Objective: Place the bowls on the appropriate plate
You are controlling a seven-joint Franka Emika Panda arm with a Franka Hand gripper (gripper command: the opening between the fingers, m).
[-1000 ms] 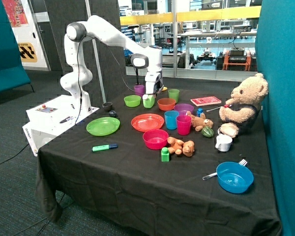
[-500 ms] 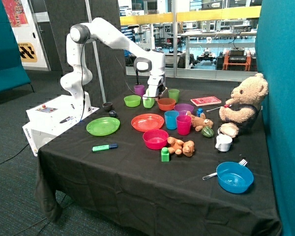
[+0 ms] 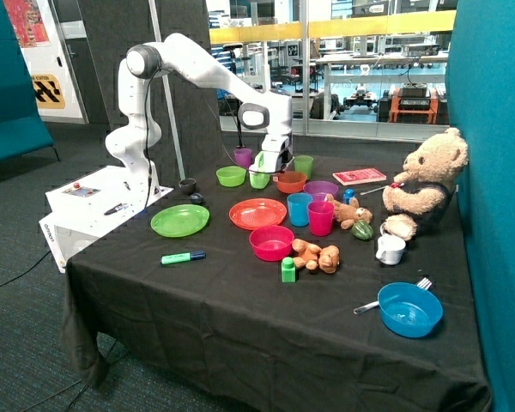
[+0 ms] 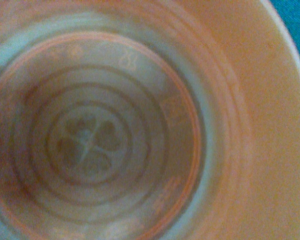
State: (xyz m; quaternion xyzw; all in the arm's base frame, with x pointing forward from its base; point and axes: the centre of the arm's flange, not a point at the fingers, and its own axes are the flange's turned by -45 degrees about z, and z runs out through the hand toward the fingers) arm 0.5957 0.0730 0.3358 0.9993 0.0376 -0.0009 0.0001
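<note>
The jaws [image 3: 279, 167], state indeterminate, sit directly over the orange-red bowl [image 3: 291, 181], its plate [image 3: 257, 213] at 7 o'clock.

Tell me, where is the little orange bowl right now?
In the outside view, the orange bowl sits on the table's far side, between the small green cup and the purple bowl, with the gripper at its rim.
</note>
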